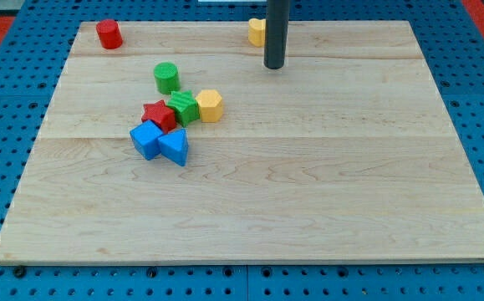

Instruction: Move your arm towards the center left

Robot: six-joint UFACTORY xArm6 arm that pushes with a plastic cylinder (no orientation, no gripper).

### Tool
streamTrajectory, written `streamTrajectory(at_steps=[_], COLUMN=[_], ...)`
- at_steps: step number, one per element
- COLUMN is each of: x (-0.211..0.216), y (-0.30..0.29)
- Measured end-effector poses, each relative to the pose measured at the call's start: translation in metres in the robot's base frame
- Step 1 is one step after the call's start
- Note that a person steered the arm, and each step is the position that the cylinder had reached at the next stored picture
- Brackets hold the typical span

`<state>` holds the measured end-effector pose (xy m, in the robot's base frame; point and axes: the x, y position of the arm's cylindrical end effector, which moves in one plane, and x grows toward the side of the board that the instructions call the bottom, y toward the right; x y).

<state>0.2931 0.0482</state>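
Pale wooden board (308,184) fills most of view, no containers anywhere, blocks just loose on it. Dark rod up top, my tip (274,66) bare, touching nothing, grasping nothing. Yellow block (257,32) just behind rod. Centre-left cluster well apart from tip: green cylinder (166,77), green star block, yellow hexagonal block (211,105), red star block (159,115), blue cube (146,140), blue triangular block (175,146). Red cylinder (109,34) alone, top-left corner.

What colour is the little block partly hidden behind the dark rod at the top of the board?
Yellow, seen in the camera view, just to the view's left of the rod above my tip.
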Motion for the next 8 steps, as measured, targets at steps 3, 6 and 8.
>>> streamTrajectory(at_steps=[3,6,8], x=[-0.002,-0.007,-0.025], y=[0.005,0.016,-0.042])
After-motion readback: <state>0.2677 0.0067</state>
